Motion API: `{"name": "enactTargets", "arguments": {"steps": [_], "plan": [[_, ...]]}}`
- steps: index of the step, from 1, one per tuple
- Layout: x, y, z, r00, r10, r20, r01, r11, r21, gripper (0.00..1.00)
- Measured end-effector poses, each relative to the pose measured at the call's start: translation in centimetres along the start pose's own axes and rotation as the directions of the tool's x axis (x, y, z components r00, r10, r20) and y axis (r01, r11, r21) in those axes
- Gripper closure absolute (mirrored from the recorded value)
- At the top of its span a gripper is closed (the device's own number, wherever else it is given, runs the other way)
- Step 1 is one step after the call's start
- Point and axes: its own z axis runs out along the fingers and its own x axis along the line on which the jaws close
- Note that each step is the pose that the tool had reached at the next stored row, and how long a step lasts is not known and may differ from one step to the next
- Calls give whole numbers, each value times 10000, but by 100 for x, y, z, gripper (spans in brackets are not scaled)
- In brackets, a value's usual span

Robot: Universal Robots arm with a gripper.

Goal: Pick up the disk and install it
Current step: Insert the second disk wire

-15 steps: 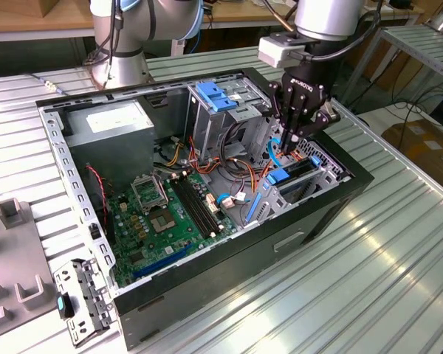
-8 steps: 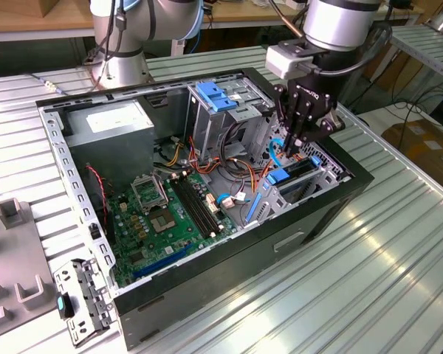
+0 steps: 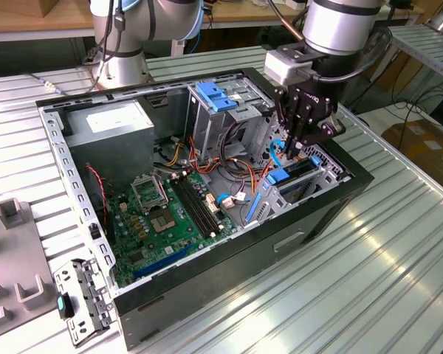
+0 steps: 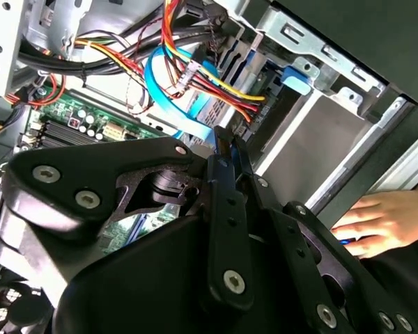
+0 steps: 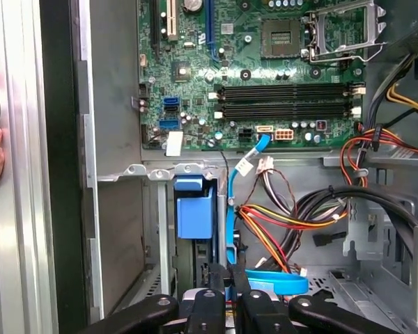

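Ribbed aluminium tabletop [image 3: 399,265] carries an open black computer case [image 3: 207,295]. Above its drive cage, the black gripper [image 3: 301,144] has its fingers pinched together on a thin blue cable [image 5: 231,209], just beside the blue-railed disk [image 5: 194,216] seated in the bay.

- The disk, a dark metal rectangular hard drive with blue plastic side rails [image 3: 297,171], stands on edge in a slot of the grey metal drive cage [image 3: 332,171] at the open computer case's corner.
- In the first wrist view its blue plastic end [image 5: 194,212] faces out of the slot.
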Motion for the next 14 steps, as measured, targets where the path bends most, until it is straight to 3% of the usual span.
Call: {"name": "enactTargets", "arguments": {"steps": [6, 8, 14], "plan": [[88, 4, 14, 9998, 22, 180, -26, 9998, 191, 84], [117, 14, 19, 9996, 32, 294, -40, 9996, 270, 84], [187, 26, 36, 9986, 45, 529, -62, 9995, 323, 84]]}}
